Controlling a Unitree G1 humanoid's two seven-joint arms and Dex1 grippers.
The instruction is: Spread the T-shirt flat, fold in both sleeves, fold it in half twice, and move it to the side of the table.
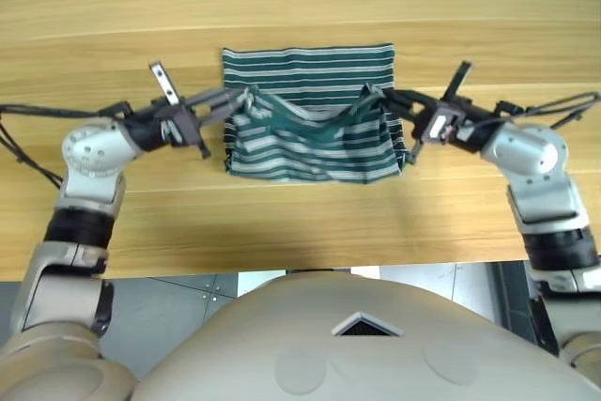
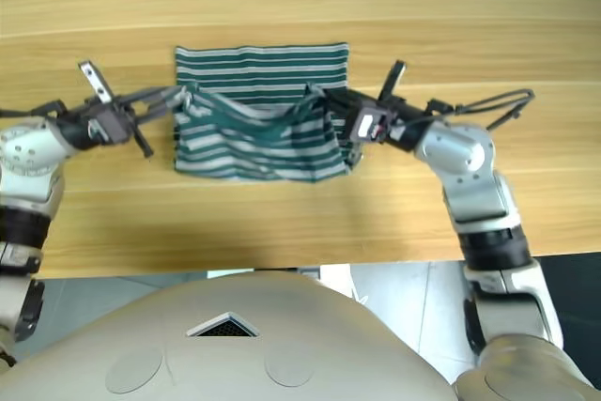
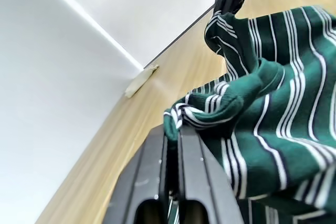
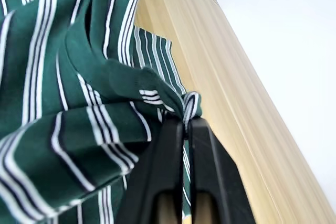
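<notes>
A dark green T-shirt (image 1: 310, 124) with white stripes lies partly folded in the middle of the wooden table (image 1: 300, 7). Its near layer is lifted off the table and sags between my two grippers. My left gripper (image 1: 241, 98) is shut on the shirt's left corner (image 3: 181, 116), with cloth pinched between its black fingers (image 3: 157, 156). My right gripper (image 1: 377, 96) is shut on the right corner (image 4: 184, 106) in the same way. The far part of the shirt (image 2: 263, 61) rests flat on the table.
Bare wood lies all around the shirt, left, right and beyond it. The table's near edge (image 1: 282, 269) runs just in front of my body. A small pale object (image 3: 140, 81) lies at the table's far side by the wall.
</notes>
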